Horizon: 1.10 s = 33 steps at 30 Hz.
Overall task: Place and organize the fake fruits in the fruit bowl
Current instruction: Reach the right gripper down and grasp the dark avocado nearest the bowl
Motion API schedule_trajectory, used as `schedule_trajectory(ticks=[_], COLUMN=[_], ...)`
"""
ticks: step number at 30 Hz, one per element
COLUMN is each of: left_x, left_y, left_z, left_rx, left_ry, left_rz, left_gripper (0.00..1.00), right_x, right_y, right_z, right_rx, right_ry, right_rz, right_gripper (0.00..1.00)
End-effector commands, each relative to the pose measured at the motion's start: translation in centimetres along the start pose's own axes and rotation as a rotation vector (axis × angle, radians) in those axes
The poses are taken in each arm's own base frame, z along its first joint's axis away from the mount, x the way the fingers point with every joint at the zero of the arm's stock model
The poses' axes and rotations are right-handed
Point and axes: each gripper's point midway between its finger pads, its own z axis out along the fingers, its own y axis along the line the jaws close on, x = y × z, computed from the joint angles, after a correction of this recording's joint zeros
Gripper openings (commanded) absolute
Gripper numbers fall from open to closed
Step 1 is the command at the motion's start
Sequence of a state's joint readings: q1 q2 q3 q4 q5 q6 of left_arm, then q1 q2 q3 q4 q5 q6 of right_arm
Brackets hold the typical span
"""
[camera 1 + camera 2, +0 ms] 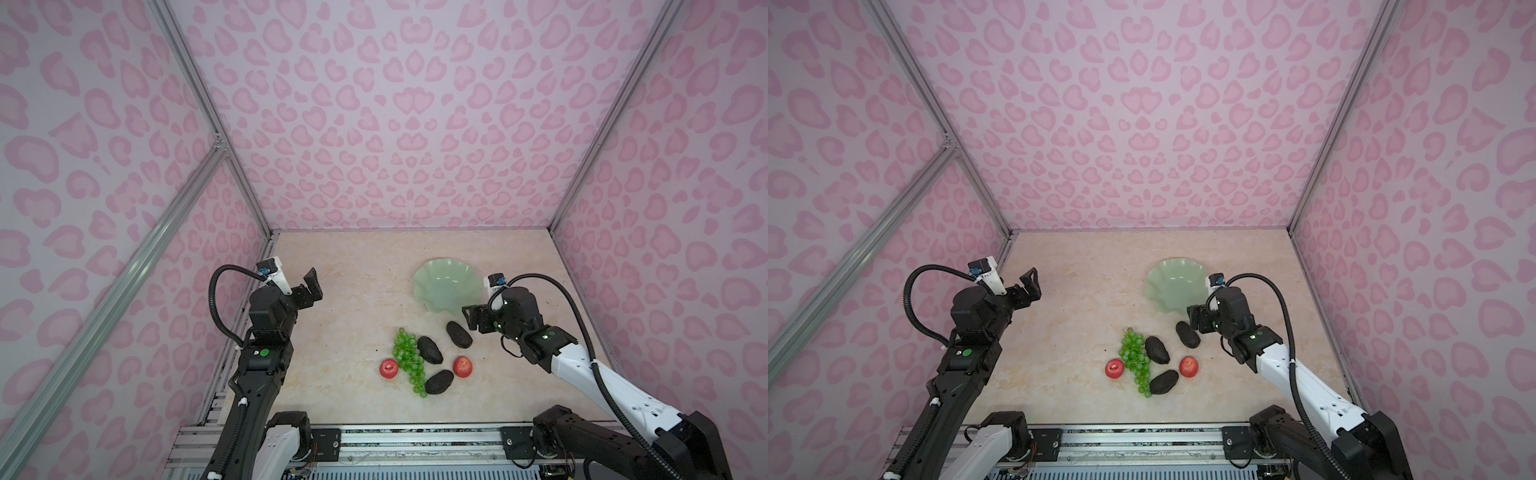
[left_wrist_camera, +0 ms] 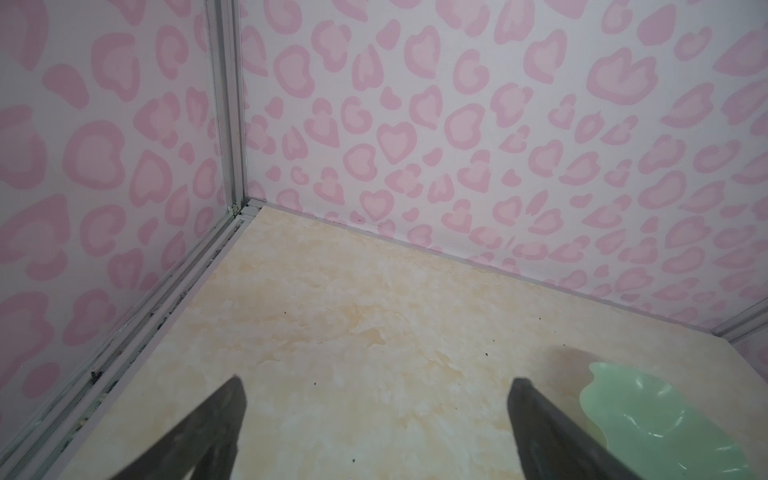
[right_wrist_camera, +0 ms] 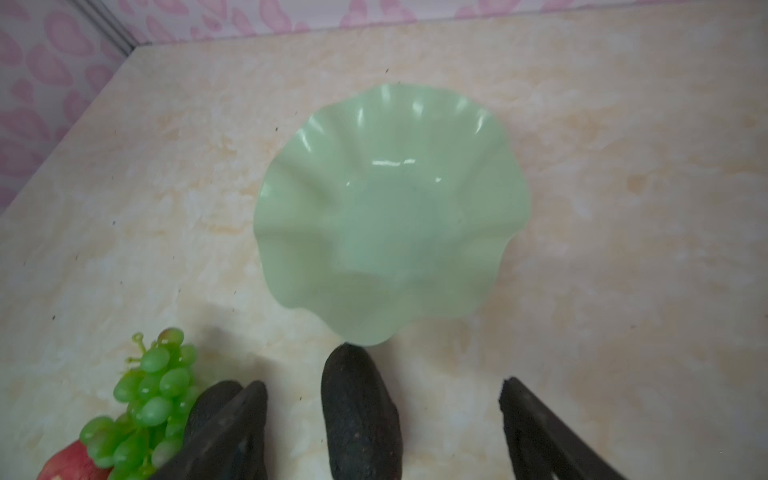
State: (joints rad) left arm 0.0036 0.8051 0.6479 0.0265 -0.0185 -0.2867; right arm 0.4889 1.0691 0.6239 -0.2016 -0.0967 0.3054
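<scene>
The pale green fruit bowl [image 1: 428, 274] [image 1: 1163, 274] [image 3: 390, 208] stands empty at the back right of the table. In front of it lie three dark avocados [image 1: 459, 334] [image 1: 430, 350] [image 1: 438, 381], a bunch of green grapes [image 1: 409, 361] [image 3: 153, 399] and two red apples [image 1: 389, 368] [image 1: 462, 367]. My right gripper [image 1: 471, 318] [image 3: 384, 383] is open over the avocado [image 3: 361, 415] nearest the bowl, with a gap between it and each finger. My left gripper [image 1: 309, 286] [image 2: 378, 381] is open and empty at the far left, over bare table.
Pink patterned walls with aluminium posts close in the marble-look table [image 1: 353, 299] on three sides. A metal rail [image 1: 415, 436] runs along the front edge. The bowl's rim [image 2: 623, 407] shows beside the left gripper's finger.
</scene>
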Motion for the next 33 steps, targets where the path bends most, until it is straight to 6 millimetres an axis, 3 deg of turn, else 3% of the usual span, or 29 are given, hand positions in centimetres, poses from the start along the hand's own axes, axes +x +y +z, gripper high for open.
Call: schedule_trajectory(ticks=[1,9,20,27,33], left_x=[1.0,1.5,2.2,4.2,4.9], left_y=[-0.4,-1.1,-1.8,-3.0,-3.4], left_z=[-0.4,-1.2,-2.5,-3.1,-3.9], left_rx=[0.028,0.073,0.121,0.194,0.218], left_ry=[0.039,0.058,0.072,0.178,0.219], left_rz=[-0.032,-0.036,-0.055,-0.063,-0.09], left_gripper=[1.0,1.0,1.0,0.98,0.95], right_x=[3.4,5.1,8.3,7.9,5.4], right_y=[0.3,0.5,1.1,0.7,1.3], right_z=[0.7,3.0,6.1,4.7,0.7], right_rx=[0.041,0.076,0.13,0.215,0.219], right_ry=[0.098,0.194,0.309,0.272,0.192], right_rz=[0.002,-0.01,-0.04,-0.085,-0.115], right_gripper=[0.87,0.84,0.68,0.45,0.37])
